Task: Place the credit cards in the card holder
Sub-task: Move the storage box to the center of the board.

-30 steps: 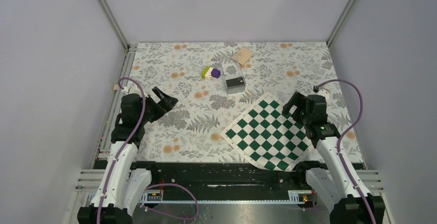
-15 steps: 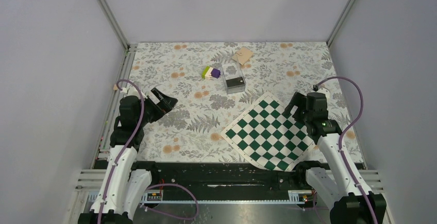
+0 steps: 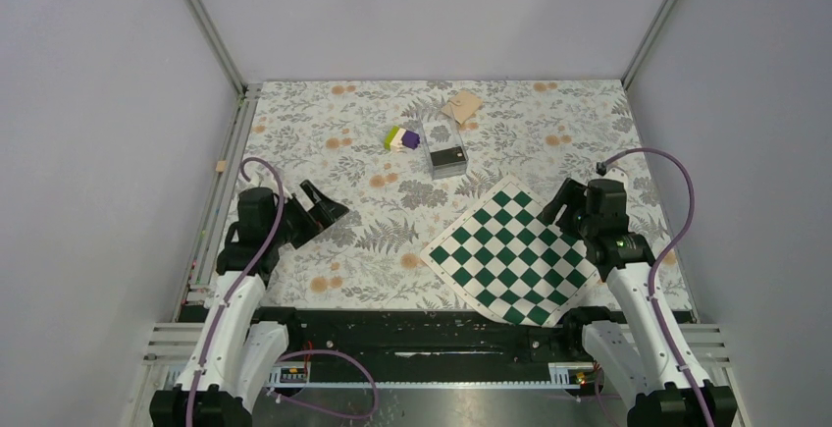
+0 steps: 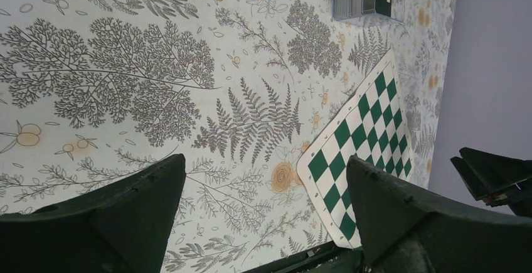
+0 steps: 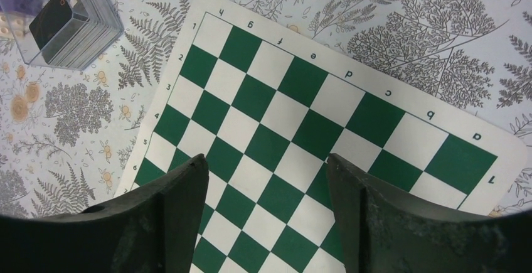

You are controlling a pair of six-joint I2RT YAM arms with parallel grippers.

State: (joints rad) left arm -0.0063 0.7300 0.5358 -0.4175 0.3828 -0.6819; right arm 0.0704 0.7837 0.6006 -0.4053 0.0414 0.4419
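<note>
Two robot arms hover over a floral worktop (image 3: pixel 324 113), holding nothing. The left fingers (image 4: pixel 125 210) are wide apart. The right fingers (image 5: pixel 163 210) are also apart, above a checkerboard (image 5: pixel 313 128). Ahead and left of the right fingers, the credit cards (image 5: pixel 53 16) sit stacked in a clear case (image 5: pixel 94 44). The card holder (image 3: pixel 461 106) lies just beyond. The best approach is probably from above, pinching only the top card.

Lab cell: plain walls (image 3: pixel 422 15), metal frame (image 3: pixel 203 20)

The table (image 3: pixel 324 123) wore a matt floral printed cloth, the near checkerboard (image 3: pixel 512 255) was a smooth, faintly sheened sheet, the far case (image 3: pixel 447 159) clear glossy plastic, and the card holder (image 3: pixel 461 106) looked like matt tan leather.
</note>
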